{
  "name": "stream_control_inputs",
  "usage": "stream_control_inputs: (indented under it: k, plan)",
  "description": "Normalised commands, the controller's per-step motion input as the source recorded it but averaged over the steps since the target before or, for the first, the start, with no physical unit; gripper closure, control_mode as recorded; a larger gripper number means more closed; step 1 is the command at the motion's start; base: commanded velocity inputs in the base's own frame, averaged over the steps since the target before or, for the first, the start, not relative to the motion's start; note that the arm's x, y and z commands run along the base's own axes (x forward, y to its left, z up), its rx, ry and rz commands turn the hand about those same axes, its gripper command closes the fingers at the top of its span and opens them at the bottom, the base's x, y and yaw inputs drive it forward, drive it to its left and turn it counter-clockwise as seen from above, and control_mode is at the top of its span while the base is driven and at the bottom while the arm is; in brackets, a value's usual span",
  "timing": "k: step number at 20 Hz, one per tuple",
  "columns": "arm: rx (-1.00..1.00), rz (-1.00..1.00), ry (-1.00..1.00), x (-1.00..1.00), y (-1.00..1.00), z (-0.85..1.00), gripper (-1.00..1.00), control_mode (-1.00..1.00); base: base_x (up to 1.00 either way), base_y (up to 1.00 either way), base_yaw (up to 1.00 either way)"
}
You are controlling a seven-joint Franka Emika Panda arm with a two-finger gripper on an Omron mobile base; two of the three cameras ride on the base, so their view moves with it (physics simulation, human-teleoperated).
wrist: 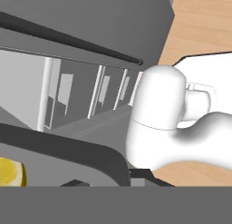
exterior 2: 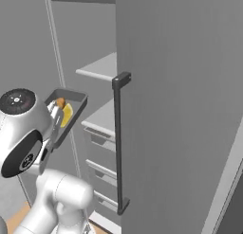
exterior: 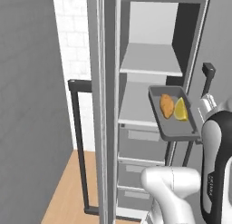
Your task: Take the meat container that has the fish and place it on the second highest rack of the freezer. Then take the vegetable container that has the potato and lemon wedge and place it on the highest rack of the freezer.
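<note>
— Right up close in the hand view, what shows?

— Dark rim of the tray (wrist: 68, 150) runs across the bottom, with a slice of the yellow lemon wedge (wrist: 10, 173) at the lower left corner. Beyond it lie the grey fronts of the freezer drawers (wrist: 90, 96) and a patch of wooden floor (wrist: 204, 23).

— And the fingers?

— They cannot be made out in the frames, since the arm's wrist covers them; going by the recording they are squeezed together, and the tray hangs in the air at the wrist, so they are clamped on its near edge.

— Where is that tray from the base views?

— In the left base view the tray (exterior: 174, 114) is held up in front of the open freezer (exterior: 149, 82), tilted, with its far end near the level of the second shelf (exterior: 136, 105). It is not resting on any shelf. The potato (exterior: 166, 105) and the lemon wedge (exterior: 181, 110) lie side by side inside it, touching or nearly so.

— What about the highest shelf?

— The top shelf (exterior: 149, 60) sits above the tray, well apart from it. Below the shelves are the drawers (exterior: 140, 146).

— And from the other side?

— The right base view shows the tray (exterior 2: 66, 112) just left of the shelves, the potato (exterior 2: 60, 103) and lemon (exterior 2: 67, 113) partly hidden behind the wrist. The freezer door (exterior 2: 180, 110) stands open at the right, its dark handle (exterior 2: 118, 143) running upright.
</note>
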Motion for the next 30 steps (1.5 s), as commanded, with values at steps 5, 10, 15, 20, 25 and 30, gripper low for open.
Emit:
stream_control_inputs:
  k: [5,10,15,20,25,30]
  plan:
    - [0.00,0.00,0.00,0.00,0.00,0.00,1.00,1.00,0.08,0.00,-0.20]
    - [0.00,0.00,0.00,0.00,0.00,0.00,1.00,1.00,0.02,0.02,-0.19]
    - [0.00,-0.07,-0.03,0.00,0.09,0.14,1.00,-1.00,0.00,0.06,-0.05]
    - [0.01,-0.01,-0.03,-0.02,0.02,0.58,1.00,-1.00,0.00,0.00,0.00]
    - [0.01,0.00,-0.21,-0.17,0.10,0.65,1.00,-1.00,0.00,0.00,0.00]
    - [0.00,0.00,-0.16,0.00,0.18,0.39,1.00,-1.00,0.00,0.00,0.00]
